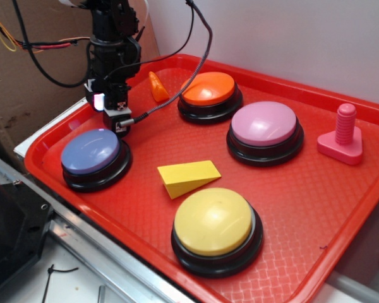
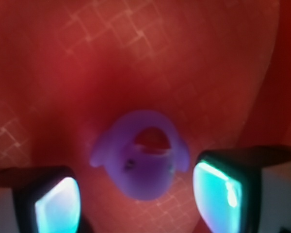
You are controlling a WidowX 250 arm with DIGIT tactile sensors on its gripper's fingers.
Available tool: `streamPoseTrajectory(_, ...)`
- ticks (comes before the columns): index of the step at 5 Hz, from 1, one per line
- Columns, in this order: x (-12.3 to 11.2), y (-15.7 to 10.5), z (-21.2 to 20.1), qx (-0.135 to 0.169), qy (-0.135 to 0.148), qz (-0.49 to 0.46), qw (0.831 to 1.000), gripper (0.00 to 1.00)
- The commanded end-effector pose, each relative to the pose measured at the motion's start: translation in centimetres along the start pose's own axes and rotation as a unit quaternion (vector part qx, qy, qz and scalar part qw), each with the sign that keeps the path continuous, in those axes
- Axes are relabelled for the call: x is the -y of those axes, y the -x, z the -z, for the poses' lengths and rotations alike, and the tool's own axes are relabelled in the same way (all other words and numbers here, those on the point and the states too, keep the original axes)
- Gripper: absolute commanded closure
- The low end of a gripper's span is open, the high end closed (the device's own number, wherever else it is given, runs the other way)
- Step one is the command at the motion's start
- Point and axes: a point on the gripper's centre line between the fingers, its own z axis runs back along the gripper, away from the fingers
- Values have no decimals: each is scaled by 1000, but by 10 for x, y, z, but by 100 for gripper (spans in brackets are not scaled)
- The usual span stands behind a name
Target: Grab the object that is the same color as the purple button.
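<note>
In the wrist view a tiny glossy purple duck toy [image 2: 140, 155] lies on the red tray [image 2: 136, 58], between and just beyond my two fingertips. The pads [image 2: 216, 196] glow teal and stand apart on either side of it, not touching. In the exterior view my gripper [image 1: 115, 120] is down at the tray's back left, just behind the bluish-purple dome button [image 1: 91, 154]. The duck is hidden there behind the gripper.
On the red tray [image 1: 290, 208] stand an orange button [image 1: 208, 91], a pink-lilac button [image 1: 264, 126] and a yellow button [image 1: 215, 224]. A yellow wedge [image 1: 186, 177], a small orange piece [image 1: 158, 87] and a pink bolt-like toy [image 1: 342, 136] lie there too. Cables hang behind the arm.
</note>
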Motion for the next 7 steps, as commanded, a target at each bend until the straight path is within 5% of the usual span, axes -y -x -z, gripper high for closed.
streamPoseTrajectory(1, -2, 1, 7, 5, 7, -32, 999, 100)
streamPoseTrajectory(3, 14, 20, -29, 37, 15, -40, 998, 100)
streamPoseTrajectory(5, 75, 71, -121, 129, 46, -126, 983, 100)
streamPoseTrajectory(7, 106, 119, -212, 184, 65, -136, 971, 100)
